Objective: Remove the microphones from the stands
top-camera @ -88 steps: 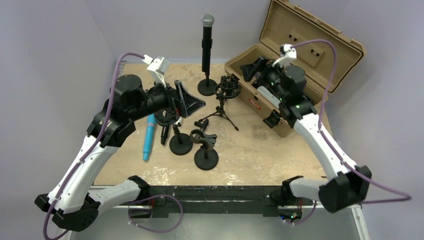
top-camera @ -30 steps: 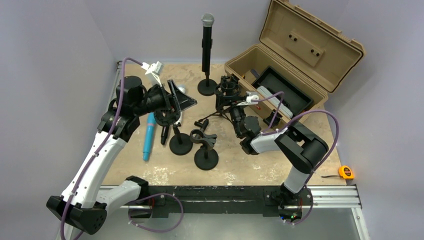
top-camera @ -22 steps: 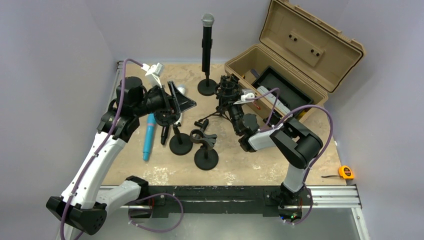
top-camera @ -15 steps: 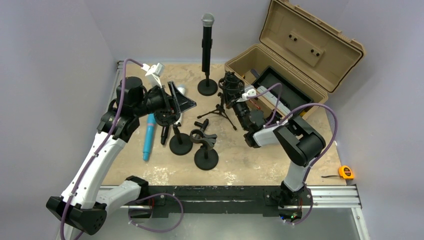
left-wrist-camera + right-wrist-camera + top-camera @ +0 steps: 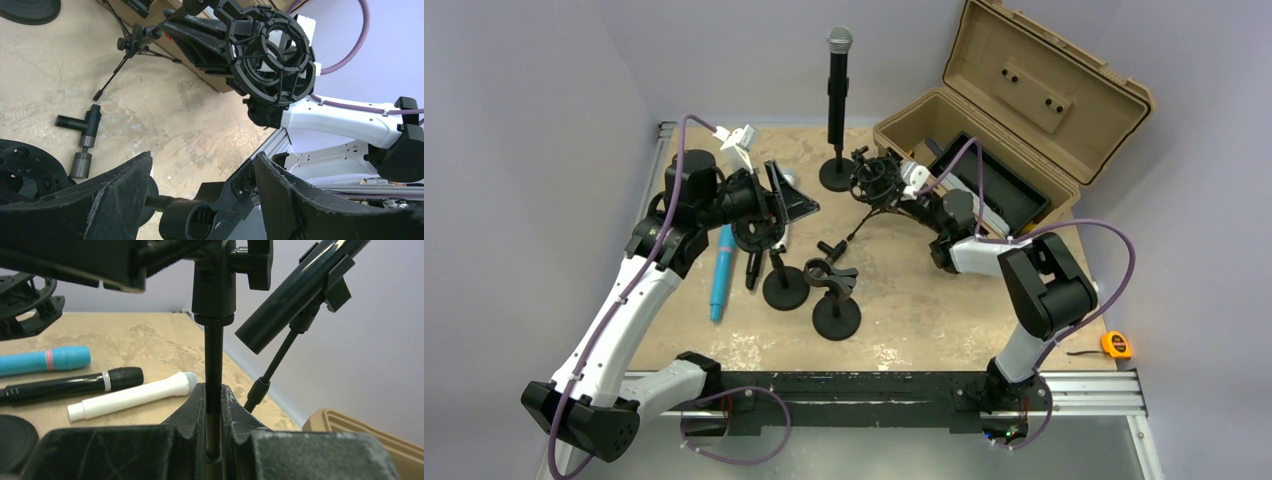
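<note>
Microphone [image 5: 837, 90] seated in stand [image 5: 837, 175], far edge of table [image 5: 924, 300].
A black body with a grey mesh head is held upright, head uppermost, in a black round-based stand set near the middle of that edge.

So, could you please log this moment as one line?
right end effector: shut on tripod stand | tripod stand: tilted | left end effector: open, empty | microphone: upright in stand

Top camera overhead, facing down; wrist cameras close (both catch tripod stand [image 5: 213, 365])
</note>
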